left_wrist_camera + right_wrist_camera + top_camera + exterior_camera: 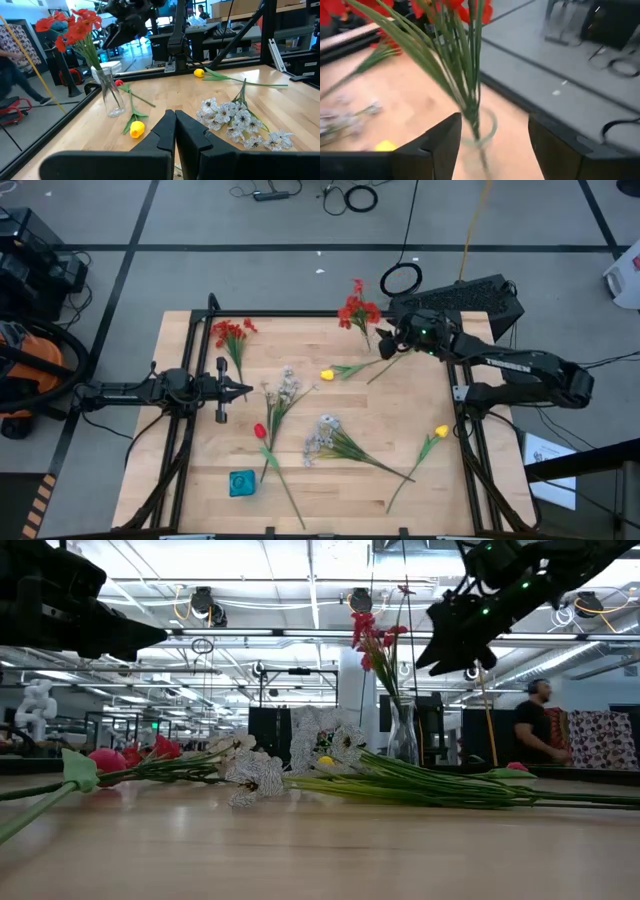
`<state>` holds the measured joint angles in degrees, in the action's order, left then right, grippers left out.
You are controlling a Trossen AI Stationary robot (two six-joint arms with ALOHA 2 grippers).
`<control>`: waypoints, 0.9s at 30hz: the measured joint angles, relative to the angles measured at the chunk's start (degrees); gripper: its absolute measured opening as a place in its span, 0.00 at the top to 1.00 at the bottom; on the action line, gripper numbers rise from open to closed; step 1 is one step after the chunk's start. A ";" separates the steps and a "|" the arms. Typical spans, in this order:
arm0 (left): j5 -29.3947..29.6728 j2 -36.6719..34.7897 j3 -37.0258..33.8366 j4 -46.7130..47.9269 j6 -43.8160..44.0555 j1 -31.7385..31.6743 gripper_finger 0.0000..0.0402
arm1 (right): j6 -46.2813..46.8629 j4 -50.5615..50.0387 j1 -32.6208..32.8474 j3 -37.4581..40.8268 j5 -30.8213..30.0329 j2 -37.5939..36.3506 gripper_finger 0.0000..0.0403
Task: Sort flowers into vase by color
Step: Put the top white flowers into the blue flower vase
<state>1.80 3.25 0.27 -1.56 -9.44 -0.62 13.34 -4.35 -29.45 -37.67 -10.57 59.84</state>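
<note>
A clear glass vase [112,97] stands near the table's far edge, holding a bunch of red flowers [358,310] by its stems. My right gripper [492,145] hovers open just right of and above the vase [403,735], with the green stems [465,65] ahead between its fingers, untouched. My left gripper [245,390] waits shut at the table's left. Lying flat on the wood are a red cluster [232,332], two white sprays [285,390] [322,435], a red tulip [260,430] and two yellow tulips [327,375] [441,432].
A small teal object [242,483] sits near the table's near-left corner. A black frame rail [300,313] runs along the far edge. Long stalks [375,465] cross the table's middle. A person [535,730] stands in the room beyond.
</note>
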 joint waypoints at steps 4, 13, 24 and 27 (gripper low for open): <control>0.00 0.00 -0.02 0.00 0.01 0.00 0.97 | 8.07 -9.06 0.32 0.00 4.29 -3.84 0.46; -0.02 0.00 0.00 0.00 0.01 0.00 0.97 | 17.40 -29.17 4.96 0.00 6.30 -5.04 0.57; 0.02 0.00 0.00 -0.72 11.72 0.00 0.97 | 19.17 -31.21 9.83 0.00 5.97 -5.04 0.66; 0.02 0.00 0.00 -0.79 13.75 0.00 0.97 | 19.11 -31.02 10.31 0.00 5.95 -5.04 0.67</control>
<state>1.82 3.25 0.27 -2.35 4.31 -0.62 32.45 -35.38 -19.15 -37.67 -4.62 54.81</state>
